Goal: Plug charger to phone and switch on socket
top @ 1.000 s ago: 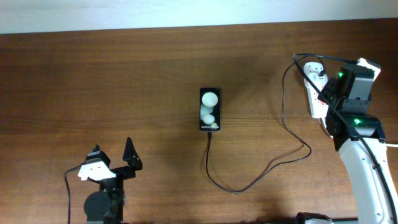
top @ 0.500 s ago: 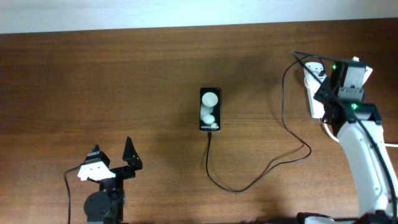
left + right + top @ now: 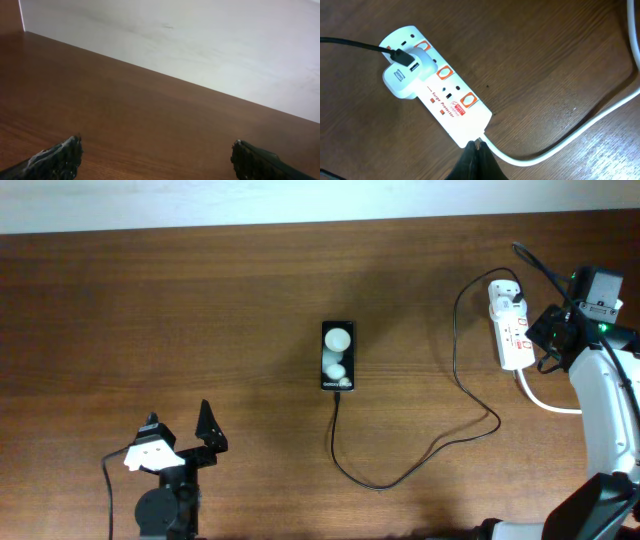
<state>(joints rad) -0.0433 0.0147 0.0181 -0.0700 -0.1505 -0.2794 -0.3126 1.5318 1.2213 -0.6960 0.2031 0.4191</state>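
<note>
It looked like a robotics lab bench: a wood-grain counter (image 3: 180, 310) against a plain white wall (image 3: 200, 35), a left arm (image 3: 160, 505) and a right arm (image 3: 603, 420) rising from its near edge, a phone (image 3: 338, 355) and socket (image 3: 510, 330) laid out.

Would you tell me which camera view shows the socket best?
The right wrist view: the socket lies close and large in the frame, with its red markings and the plugged-in adapter clear. The overhead view shows the socket small, near the right edge. The left wrist view does not show it.
</note>
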